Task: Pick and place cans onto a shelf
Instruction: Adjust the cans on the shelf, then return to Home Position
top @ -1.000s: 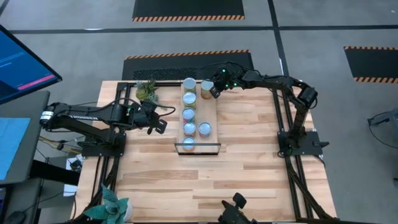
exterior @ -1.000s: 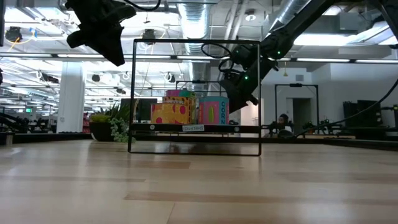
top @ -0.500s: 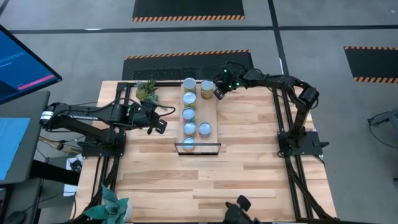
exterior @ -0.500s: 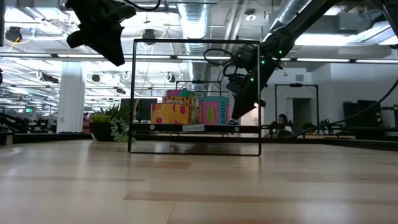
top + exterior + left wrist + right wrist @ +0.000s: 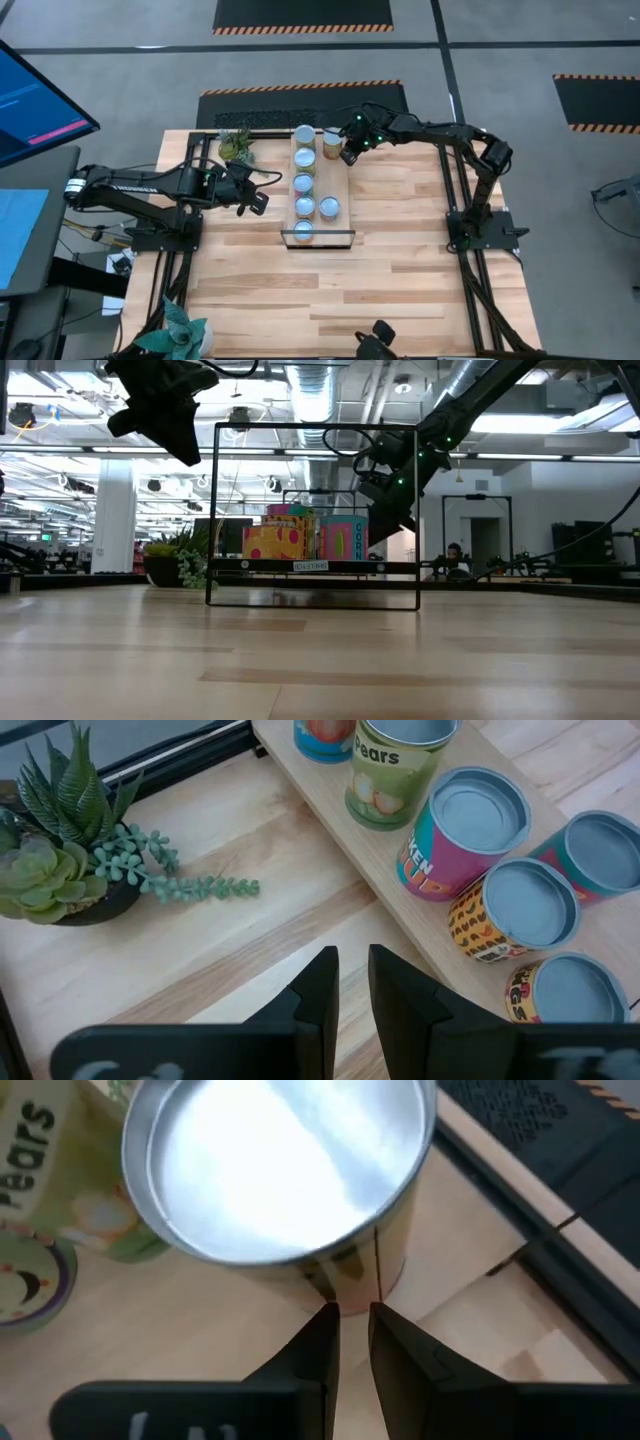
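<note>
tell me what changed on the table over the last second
Only the right gripper shifted: it drifted a little away from the far-end can on the shelf, then eased back beside it. Its fingers are nearly together with nothing between them, and the can stands free just ahead. Nothing was grasped or released. The left gripper hangs left of the shelf as before, and the seven cans have not moved.

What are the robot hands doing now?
Right gripper nearly shut, empty, beside far-end can on shelf. Left gripper nearly shut, empty, waiting left of shelf.
</note>
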